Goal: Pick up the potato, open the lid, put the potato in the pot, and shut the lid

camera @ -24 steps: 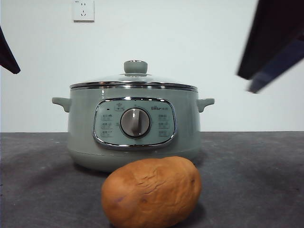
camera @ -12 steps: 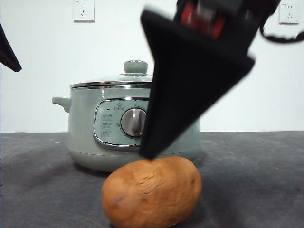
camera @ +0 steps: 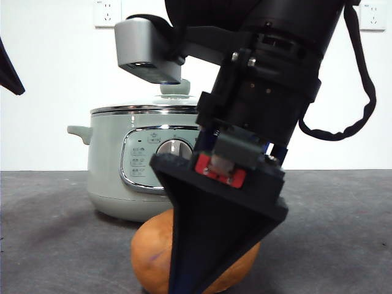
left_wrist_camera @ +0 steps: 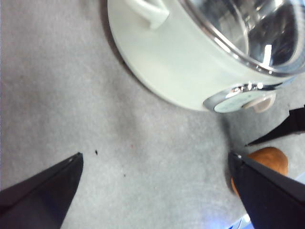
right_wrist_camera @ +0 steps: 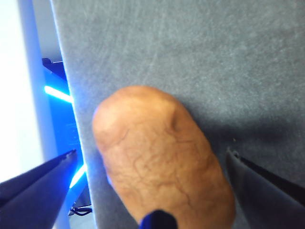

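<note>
Potato (right_wrist_camera: 162, 157) straight below right gripper (right_wrist_camera: 152, 164), long axis slanting between wide-spread fingers; left gripper (left_wrist_camera: 157, 191) farther, likewise spread.

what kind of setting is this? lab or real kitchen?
Likely a lab bench, not a kitchen: a bare white wall with a socket, a plain grey table, and only the pot and potato set out.

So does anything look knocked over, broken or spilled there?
Nothing stands out. The pot stands upright on the table with the glass lid seated on its rim. The potato lies whole on the tabletop near the table's edge, between the open jaws of the right pincer.
</note>
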